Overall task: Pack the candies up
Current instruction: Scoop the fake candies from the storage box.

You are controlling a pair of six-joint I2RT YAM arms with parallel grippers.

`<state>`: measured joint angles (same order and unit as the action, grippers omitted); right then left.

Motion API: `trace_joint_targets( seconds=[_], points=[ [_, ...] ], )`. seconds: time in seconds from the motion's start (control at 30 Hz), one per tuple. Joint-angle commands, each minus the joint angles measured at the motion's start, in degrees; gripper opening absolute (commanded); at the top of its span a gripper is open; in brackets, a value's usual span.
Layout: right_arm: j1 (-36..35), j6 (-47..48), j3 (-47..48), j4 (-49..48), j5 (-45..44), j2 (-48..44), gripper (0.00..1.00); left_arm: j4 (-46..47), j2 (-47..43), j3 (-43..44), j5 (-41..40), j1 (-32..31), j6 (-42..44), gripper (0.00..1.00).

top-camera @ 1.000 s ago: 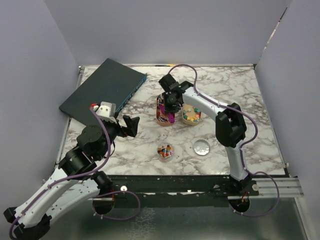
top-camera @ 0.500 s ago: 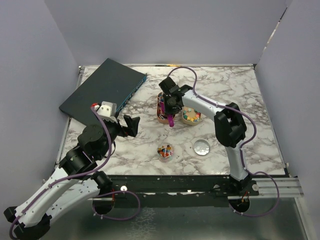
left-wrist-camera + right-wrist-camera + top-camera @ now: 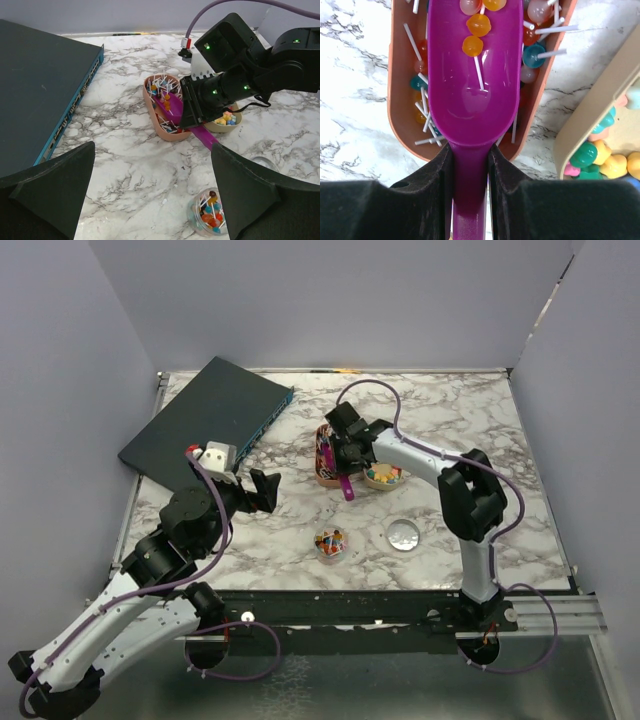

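- between the two dark fingers (image 3: pixel 435 195) of the right gripper (image 3: pixel 470 170) sits the handle of a purple scoop (image 3: pixel 470 100), pinched narrowly from both sides.
- just beyond those fingertips, the scoop's bowl lies inside an oblong peach tray (image 3: pixel 395 100); a few of the candies (image 3: pixel 479 24), orange and pale pink balls on white sticks, rest in the scoop.
- around and under the scoop, many more stick candies fill the tray, in red, teal and orange.
- to the right of the right fingers, beside the tray, a beige bowl (image 3: pixel 580 130) holds chunky sweets in green, yellow and blue.
- between and below the left fingers (image 3: pixel 55 190), a small clear jar (image 3: pixel 209 219) stands open and looks partly filled with mixed candies; its round lid (image 3: pixel 403 534) lies apart on the marble table (image 3: pixel 500 430).
- the left gripper (image 3: pixel 260 490) is spread wide and holds nothing, well apart from the tray.
- beyond the left-hand finger lies a dark flat box (image 3: pixel 40 90).
- judged from this, packing is partway: some sweets are in the jar, a scoopful waits to be carried over, most candies remain unpacked, and the lid is off.
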<state>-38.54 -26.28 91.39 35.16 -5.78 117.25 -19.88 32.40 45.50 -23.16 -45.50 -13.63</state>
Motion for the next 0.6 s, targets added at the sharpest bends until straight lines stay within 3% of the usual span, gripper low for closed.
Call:
trace_joint_targets(
  seconds=[0.0,0.57],
  points=[
    [0.39,1.65,-2.42,-0.88,-0.60,-4.51,0.01,-0.54,0.50,-0.69,-1.45,-0.07,0.80,0.99],
    [0.07,7.13,-15.01,-3.00,1.31,-20.13,0.00,-0.51,2.33,-0.80,-1.63,1.02,0.90,0.99]
  ],
)
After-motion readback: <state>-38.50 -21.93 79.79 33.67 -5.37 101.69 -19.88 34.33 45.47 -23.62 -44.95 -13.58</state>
